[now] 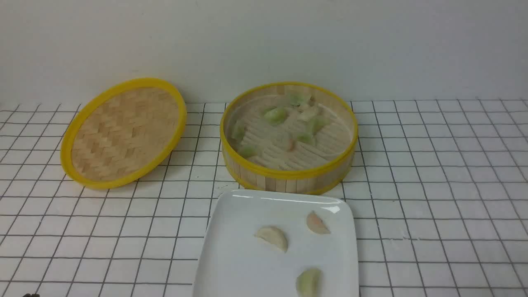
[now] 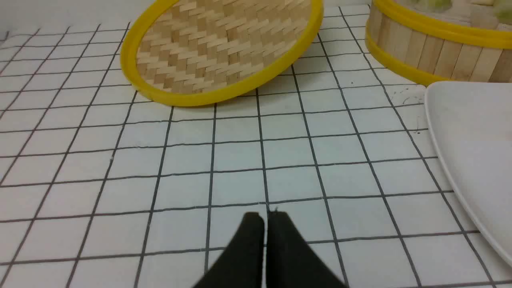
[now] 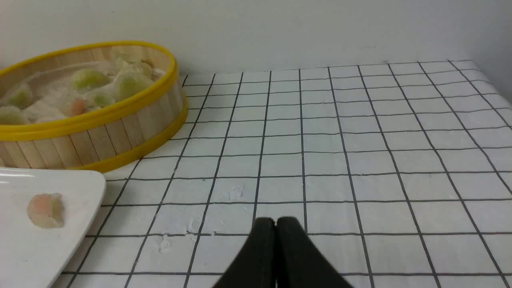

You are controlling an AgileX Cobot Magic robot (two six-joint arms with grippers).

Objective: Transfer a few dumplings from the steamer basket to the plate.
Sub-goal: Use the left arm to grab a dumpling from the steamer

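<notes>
On the left, my left jaws are clenched, empty, near the lid [image 1: 123, 132]. Dumplings [image 1: 275, 115] lie in the basket [image 1: 288, 177]; three sit on the plate [image 1: 231, 255] before it. They look soft and slippery: I'd pinch the fat middle gently. My right jaws: clenched, empty.

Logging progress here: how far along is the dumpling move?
Done: three crescent-shaped dumplings lie on the glossy white square plate. In hand: nothing; the left hand and right hand are shut, empty. Left: possibly nothing; several pale green dumplings sit in the round bamboo steamer basket.
</notes>
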